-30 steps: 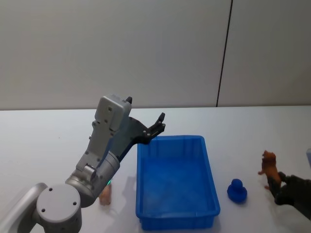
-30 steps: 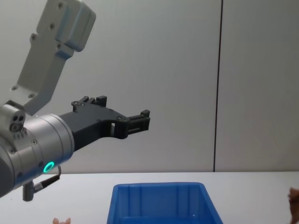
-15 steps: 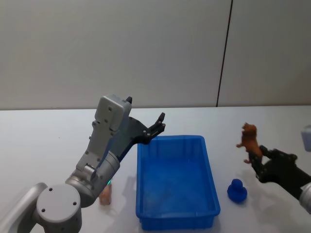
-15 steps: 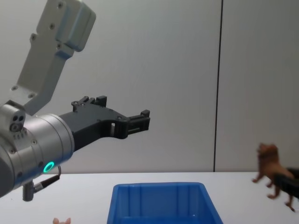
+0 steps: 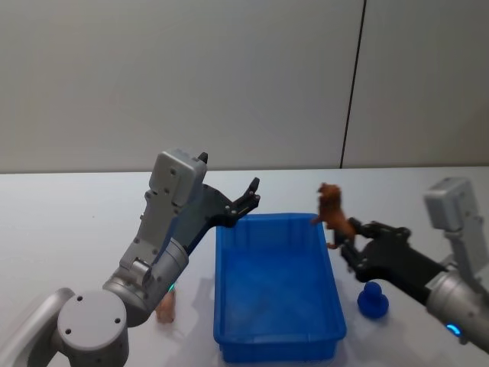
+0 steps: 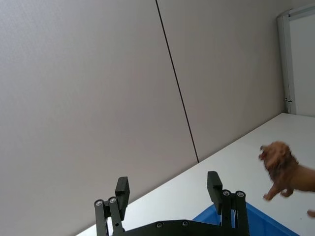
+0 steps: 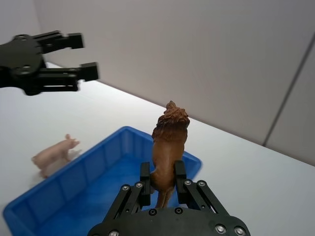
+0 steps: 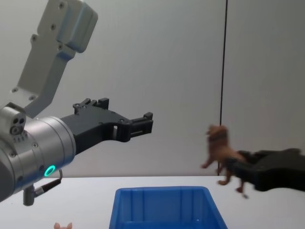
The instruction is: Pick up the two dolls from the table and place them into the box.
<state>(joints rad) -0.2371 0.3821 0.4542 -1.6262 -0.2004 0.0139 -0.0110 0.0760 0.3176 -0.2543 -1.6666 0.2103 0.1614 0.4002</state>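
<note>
A reddish-brown lion doll (image 5: 331, 210) hangs in the air over the far right corner of the blue box (image 5: 267, 220), with my right gripper (image 5: 348, 238) shut on its hind legs. In the right wrist view the doll (image 7: 169, 142) stands upright between the fingers, above the box (image 7: 88, 167). The pale pink doll, a pig (image 5: 166, 306), lies on the white table to the left of the box. My left gripper (image 5: 248, 195) is held high over the box's far left corner, open and with nothing in it.
A small blue toy (image 5: 373, 300) sits on the table just right of the box, under my right arm. The grey wall with a dark vertical seam (image 5: 351, 84) stands behind the table.
My right gripper has lifted the brown doll off the table at the right and carried it leftward and up to the box's right rim. The left arm has not moved.
</note>
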